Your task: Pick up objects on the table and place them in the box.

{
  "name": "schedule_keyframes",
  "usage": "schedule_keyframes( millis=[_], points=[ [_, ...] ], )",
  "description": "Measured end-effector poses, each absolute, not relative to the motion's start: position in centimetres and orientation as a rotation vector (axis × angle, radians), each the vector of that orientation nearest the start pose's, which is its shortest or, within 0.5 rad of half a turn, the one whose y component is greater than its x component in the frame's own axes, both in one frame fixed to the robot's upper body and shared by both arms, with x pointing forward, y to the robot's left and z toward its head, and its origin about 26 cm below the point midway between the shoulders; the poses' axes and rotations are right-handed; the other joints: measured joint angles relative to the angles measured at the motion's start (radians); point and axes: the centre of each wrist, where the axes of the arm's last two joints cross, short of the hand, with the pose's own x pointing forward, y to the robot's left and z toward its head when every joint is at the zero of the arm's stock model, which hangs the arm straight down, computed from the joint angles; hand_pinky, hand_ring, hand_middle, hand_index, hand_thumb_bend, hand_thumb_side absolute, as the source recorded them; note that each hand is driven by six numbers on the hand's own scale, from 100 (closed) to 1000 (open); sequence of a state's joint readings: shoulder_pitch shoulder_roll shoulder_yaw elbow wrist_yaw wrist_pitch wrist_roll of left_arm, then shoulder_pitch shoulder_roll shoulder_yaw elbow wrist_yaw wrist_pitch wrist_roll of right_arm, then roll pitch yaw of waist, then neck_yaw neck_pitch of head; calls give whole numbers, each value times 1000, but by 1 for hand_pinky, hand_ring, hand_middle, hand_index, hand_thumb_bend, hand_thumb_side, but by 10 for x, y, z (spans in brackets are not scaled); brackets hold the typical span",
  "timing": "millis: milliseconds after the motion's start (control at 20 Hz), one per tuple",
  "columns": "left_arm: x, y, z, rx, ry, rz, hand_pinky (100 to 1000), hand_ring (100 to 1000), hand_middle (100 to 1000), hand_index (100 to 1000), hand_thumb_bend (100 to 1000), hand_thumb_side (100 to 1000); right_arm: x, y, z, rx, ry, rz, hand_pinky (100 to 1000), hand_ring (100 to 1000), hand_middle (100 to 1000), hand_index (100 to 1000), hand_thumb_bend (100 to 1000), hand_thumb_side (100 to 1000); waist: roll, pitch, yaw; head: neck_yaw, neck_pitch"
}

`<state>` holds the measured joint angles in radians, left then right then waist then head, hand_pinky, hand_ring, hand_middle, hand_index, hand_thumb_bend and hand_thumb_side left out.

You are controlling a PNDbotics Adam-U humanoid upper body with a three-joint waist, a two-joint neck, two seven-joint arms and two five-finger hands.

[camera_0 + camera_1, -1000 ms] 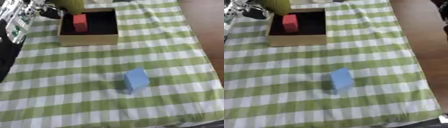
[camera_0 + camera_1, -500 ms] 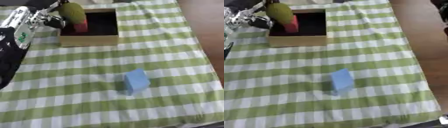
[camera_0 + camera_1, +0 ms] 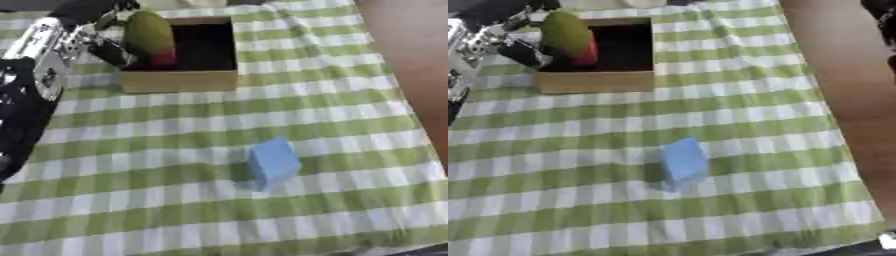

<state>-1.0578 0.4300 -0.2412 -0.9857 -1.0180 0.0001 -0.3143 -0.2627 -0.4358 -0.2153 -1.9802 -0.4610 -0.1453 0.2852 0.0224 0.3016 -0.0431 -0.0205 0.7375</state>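
At about ten o'clock the left hand (image 3: 83, 42) comes in from the upper left, its black and silver arm running down the left edge. Its dark fingers (image 3: 112, 51) are letting go of a green oval fruit (image 3: 147, 32), which sits in the left part of the box (image 3: 179, 80). The fruit's lower end is reddish, and whether that red belongs to it or to something behind it in the box I cannot tell. The box, tan cardboard with a dark inside, stands at about eleven o'clock on the tabletop (image 3: 385, 165), which carries a green and white checked cloth (image 3: 131, 200). Near the middle, a little toward five o'clock, a blue block (image 3: 274, 161) rests on the cloth, well apart from the box and from the hand, tilted with one corner toward the box. At the right edge, around two o'clock, bare brown wood shows past the cloth.
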Motion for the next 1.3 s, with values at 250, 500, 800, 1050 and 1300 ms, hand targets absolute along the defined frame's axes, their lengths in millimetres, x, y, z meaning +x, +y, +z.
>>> schedule_keyframes(
  millis=[250,500,800,1050,1300],
  points=[
    [477,224,257,1174,-1443,-1444,891,912,841,925,357,198,291,-333,218,201,-2397,401,1000,872,619,901,100,577,0,0,3,-5,1],
    [463,218,283,1152,-1559,-1421,867,896,824,915,185,189,291,-333,220,198,-2411,397,1000,872,621,899,100,565,-11,-1,9,-12,12],
    [436,202,312,1006,-1714,-1438,843,879,803,896,113,216,292,-334,233,182,-2464,438,996,870,621,896,100,561,-22,-5,19,-21,19],
    [428,194,317,926,-1714,-1488,835,871,793,889,100,201,292,-333,233,188,-2465,439,999,871,621,897,100,564,-22,-6,20,-21,19],
    [425,192,320,900,-1730,-1492,814,855,779,883,100,134,292,-333,233,186,-2459,435,997,871,621,897,100,561,-22,-6,18,-21,19]
  ],
)
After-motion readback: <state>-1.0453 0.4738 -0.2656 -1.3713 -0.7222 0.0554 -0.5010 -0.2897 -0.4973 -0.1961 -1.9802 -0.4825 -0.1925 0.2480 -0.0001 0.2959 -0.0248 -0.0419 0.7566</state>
